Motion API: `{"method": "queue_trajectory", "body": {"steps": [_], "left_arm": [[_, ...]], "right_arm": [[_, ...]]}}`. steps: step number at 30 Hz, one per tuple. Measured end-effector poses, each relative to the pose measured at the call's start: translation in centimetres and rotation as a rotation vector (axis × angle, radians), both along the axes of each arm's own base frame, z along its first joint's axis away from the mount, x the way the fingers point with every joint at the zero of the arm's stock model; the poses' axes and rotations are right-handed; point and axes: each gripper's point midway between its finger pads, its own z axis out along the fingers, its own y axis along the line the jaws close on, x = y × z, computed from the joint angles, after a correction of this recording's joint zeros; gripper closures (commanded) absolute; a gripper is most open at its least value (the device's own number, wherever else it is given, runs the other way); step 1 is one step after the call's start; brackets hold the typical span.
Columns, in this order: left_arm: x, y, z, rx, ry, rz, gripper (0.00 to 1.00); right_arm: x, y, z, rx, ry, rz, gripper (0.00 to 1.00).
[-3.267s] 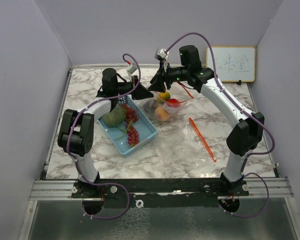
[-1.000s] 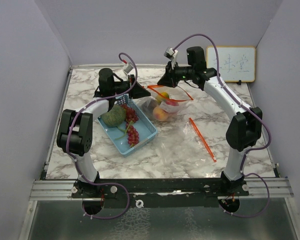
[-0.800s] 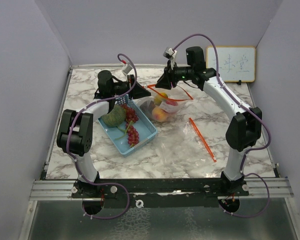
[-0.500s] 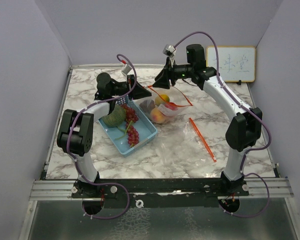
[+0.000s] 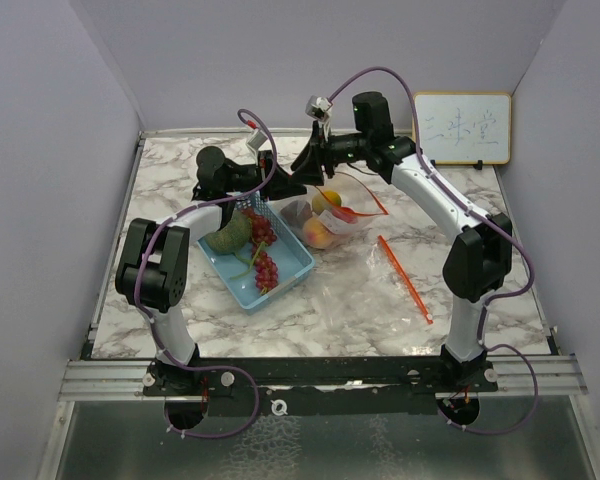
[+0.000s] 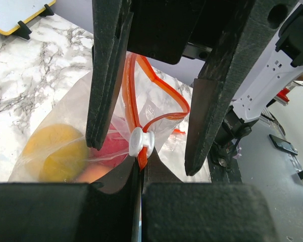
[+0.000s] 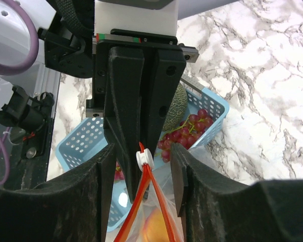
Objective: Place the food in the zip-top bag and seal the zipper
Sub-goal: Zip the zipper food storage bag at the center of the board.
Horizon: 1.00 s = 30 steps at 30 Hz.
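Note:
The clear zip-top bag (image 5: 332,216) with an orange zipper holds an orange (image 5: 327,199), a peach (image 5: 318,233) and a red apple (image 5: 346,212). My left gripper (image 5: 292,186) is shut on the zipper's end, just behind the white slider (image 6: 140,142). My right gripper (image 5: 308,168) is open, one finger on each side of the slider (image 7: 144,159), not touching it. The green netted melon (image 5: 227,232) and the red grapes (image 5: 265,266) lie in the light-blue basket (image 5: 290,270). The grapes (image 7: 184,133) and melon (image 7: 174,108) also show in the right wrist view.
A whiteboard (image 5: 467,127) leans on the back wall at the right. A flat clear sheet with an orange strip (image 5: 405,278) lies on the marble table (image 5: 160,300) to the right of the bag. The basket is just left of the bag.
My right gripper has moved left along the bag's top to the slider, close to my left gripper. The left gripper has held on and hardly moved.

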Motion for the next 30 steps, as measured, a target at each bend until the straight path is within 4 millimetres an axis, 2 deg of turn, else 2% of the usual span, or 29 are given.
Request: {"method": "queue_trajectory", "body": {"steps": [2,10,21,27,30], "left_arm": [[0.0,0.0,0.0,0.000,0.000,0.000,1.00],[0.0,0.0,-0.1,0.003,0.011,0.000,1.00],[0.0,0.0,-0.2,0.004,0.013,-0.001,1.00],[0.1,0.2,-0.3,0.007,0.027,0.004,1.00],[0.3,0.5,-0.4,0.008,0.030,0.010,1.00]], "right_arm": [[0.0,0.0,0.0,-0.001,0.000,-0.001,0.63],[0.2,-0.3,-0.6,-0.011,0.006,-0.010,0.72],[0.1,-0.3,-0.7,-0.013,0.012,-0.010,0.97],[0.7,-0.9,-1.2,-0.033,0.023,-0.046,0.98],[0.9,-2.0,-1.7,-0.046,0.036,-0.076,0.98]]}}
